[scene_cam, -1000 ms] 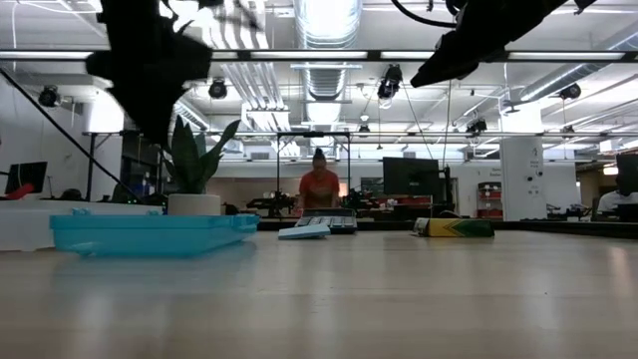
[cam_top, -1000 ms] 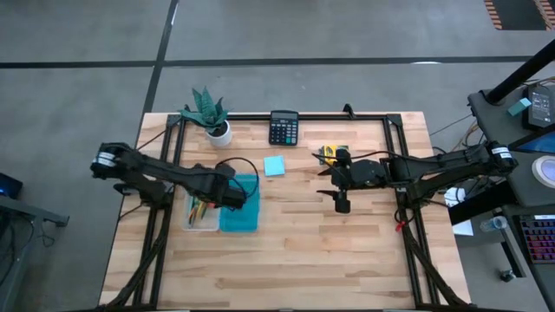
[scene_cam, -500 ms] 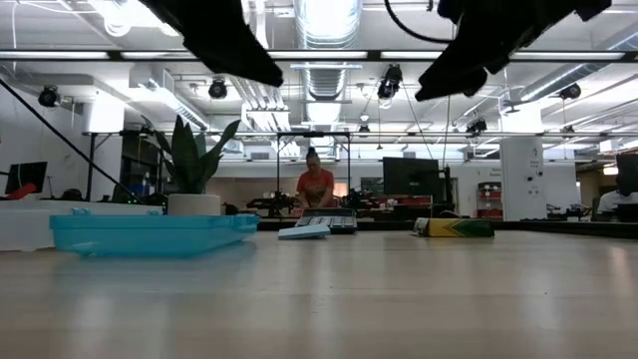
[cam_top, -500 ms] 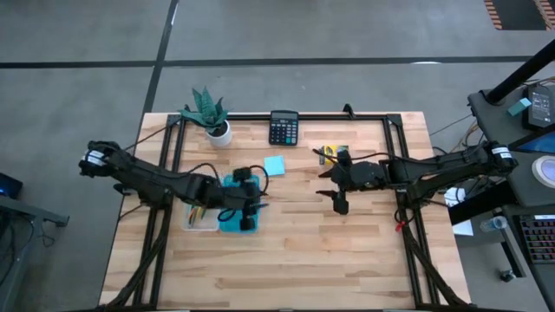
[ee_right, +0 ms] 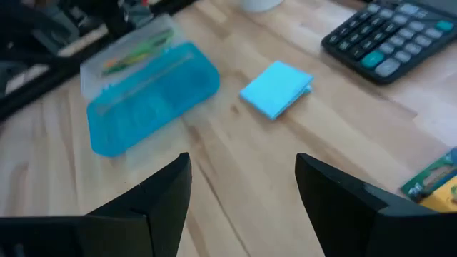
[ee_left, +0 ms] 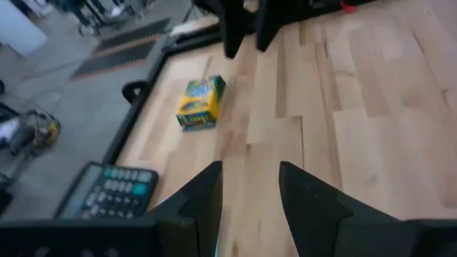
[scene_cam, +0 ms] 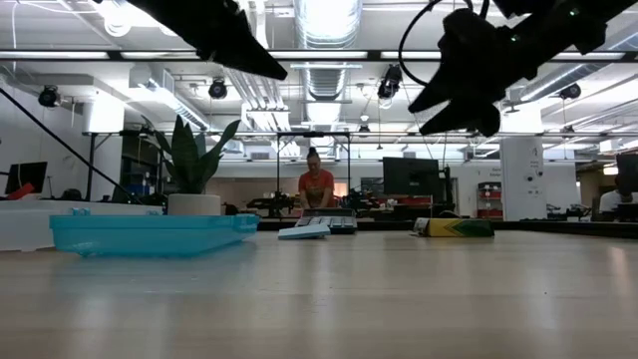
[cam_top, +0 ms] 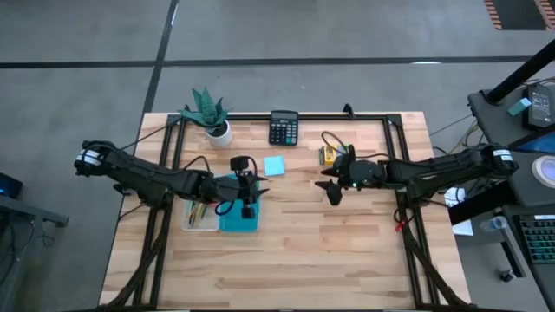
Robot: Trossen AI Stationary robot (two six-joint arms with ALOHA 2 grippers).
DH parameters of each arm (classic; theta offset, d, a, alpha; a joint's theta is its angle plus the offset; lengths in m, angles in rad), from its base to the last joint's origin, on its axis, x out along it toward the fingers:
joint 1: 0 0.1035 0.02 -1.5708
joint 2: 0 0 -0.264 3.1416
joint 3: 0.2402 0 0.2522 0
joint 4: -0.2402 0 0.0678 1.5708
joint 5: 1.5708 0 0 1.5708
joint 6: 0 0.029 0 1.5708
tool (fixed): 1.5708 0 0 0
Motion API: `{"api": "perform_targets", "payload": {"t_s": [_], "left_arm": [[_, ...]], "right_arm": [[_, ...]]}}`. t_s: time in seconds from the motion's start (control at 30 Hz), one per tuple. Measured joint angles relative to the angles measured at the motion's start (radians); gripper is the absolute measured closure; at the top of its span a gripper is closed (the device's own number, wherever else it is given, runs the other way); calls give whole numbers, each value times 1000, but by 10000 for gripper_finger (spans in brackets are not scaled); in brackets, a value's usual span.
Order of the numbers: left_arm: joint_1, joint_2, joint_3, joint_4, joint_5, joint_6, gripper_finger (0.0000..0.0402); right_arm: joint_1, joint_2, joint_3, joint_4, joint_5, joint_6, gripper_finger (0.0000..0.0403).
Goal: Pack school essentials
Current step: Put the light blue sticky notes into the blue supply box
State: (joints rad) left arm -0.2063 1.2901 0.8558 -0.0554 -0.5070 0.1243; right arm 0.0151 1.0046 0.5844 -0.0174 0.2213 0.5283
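The light-blue sticky-note pad (cam_top: 274,165) (ee_right: 277,88) lies flat on the table between my two grippers. The yellow crayon box (cam_top: 329,154) (ee_left: 201,103) lies flat near the far edge. Pens and pencils (ee_right: 132,53) lie in the clear box (cam_top: 201,214), with its teal lid (cam_top: 238,217) (scene_cam: 150,234) beside it. My left gripper (cam_top: 258,184) (ee_left: 250,207) hovers open and empty over the lid's far end, just left of the pad. My right gripper (cam_top: 328,192) (ee_right: 246,207) hangs open and empty above the table, right of the pad. Eraser and scissors do not show.
A black calculator (cam_top: 284,127) and a white-potted plant (cam_top: 208,113) stand along the far edge. A black frame (cam_top: 381,117) runs round the table's far and side edges. Bare wood fills the near half. A person in orange (scene_cam: 319,184) stands far behind the table.
My left gripper has swung from over the clear box toward the table's right, crossing the teal lid and turning to face the crayon box. My right gripper has shifted a little toward the far-left and come lower. Nothing on the table has moved.
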Motion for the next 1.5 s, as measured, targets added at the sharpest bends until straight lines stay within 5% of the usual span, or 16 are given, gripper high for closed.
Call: {"api": "perform_targets", "payload": {"t_s": [0.23, 0.47, 0.9, 1.17, 1.5], "left_arm": [[4, -32, -4, 6, 0, 44, 281], [4, -32, -73, 126, 0, 71, 281], [-4, -176, -207, 149, 1, 65, 281], [-10, -316, -312, 157, 5, 31, 281], [-10, -351, -341, 191, 4, 39, 281]], "right_arm": [[-36, 26, 47, 2, 0, 56, 165], [-35, 207, 182, -9, -19, 82, 165], [-101, 579, 565, -394, -19, 111, 165], [-179, 738, 679, -419, -19, 109, 165], [-260, 857, 757, -404, -43, 71, 165]]}}
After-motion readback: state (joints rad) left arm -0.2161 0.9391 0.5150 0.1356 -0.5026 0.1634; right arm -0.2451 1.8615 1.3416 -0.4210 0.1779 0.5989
